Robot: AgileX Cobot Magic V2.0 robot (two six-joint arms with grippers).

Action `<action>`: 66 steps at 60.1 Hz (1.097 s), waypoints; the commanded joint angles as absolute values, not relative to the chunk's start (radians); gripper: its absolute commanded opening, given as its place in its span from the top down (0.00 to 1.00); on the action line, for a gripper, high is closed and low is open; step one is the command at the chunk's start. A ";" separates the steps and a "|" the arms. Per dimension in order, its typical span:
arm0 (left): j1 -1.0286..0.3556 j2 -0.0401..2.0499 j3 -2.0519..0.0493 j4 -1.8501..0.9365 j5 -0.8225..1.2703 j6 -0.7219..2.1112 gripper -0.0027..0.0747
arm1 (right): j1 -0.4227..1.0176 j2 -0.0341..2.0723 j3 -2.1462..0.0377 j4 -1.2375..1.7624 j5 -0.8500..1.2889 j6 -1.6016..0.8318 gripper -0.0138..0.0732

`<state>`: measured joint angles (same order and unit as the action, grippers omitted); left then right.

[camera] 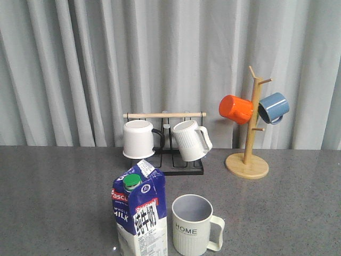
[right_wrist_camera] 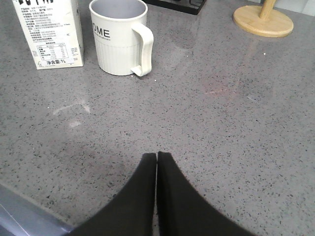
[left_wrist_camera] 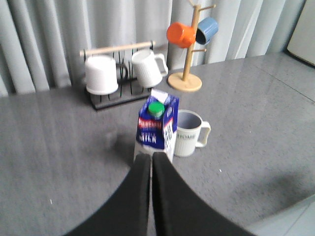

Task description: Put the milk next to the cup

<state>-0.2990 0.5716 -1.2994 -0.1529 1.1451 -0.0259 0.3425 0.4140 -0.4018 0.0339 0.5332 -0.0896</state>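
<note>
Closest to the front camera stood the tall blue-and-white gable-top milk carton point(camera: 139, 213) with its green round cap and red band, upright on the grey speckled table point(camera: 53, 192), with the cream-white ribbed "HOME" mug point(camera: 193, 225) just beside it on the robot's right, the mug's squared handle turned away from the carton. Both arms were clear of these things. Seen from its wrist camera, the left claw point(left_wrist_camera: 151, 157) had its black fingers pressed together on nothing, and the carton stood straight ahead of its tips, well apart, with the mug beyond and to the right. Seen from the other wrist, the right claw point(right_wrist_camera: 156, 157) was likewise pressed together and empty, low over bare tabletop; the mug and carton stood ahead of it and to its left, well apart from the fingertips. Farther back stood a black wire rack with a wooden bar point(camera: 165, 115) holding two white mugs, and a wooden mug tree point(camera: 249, 138) bearing an orange mug point(camera: 236, 109) and a blue one point(camera: 274, 107).
</note>
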 commanded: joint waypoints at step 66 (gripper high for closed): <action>-0.122 0.204 0.044 -0.027 -0.314 -0.021 0.97 | 0.340 0.426 -0.429 0.028 0.468 -0.090 0.85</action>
<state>-0.1468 0.1952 0.0225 0.0337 -0.2313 -0.0092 0.3425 0.4140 -0.4018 0.0339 0.5341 -0.0896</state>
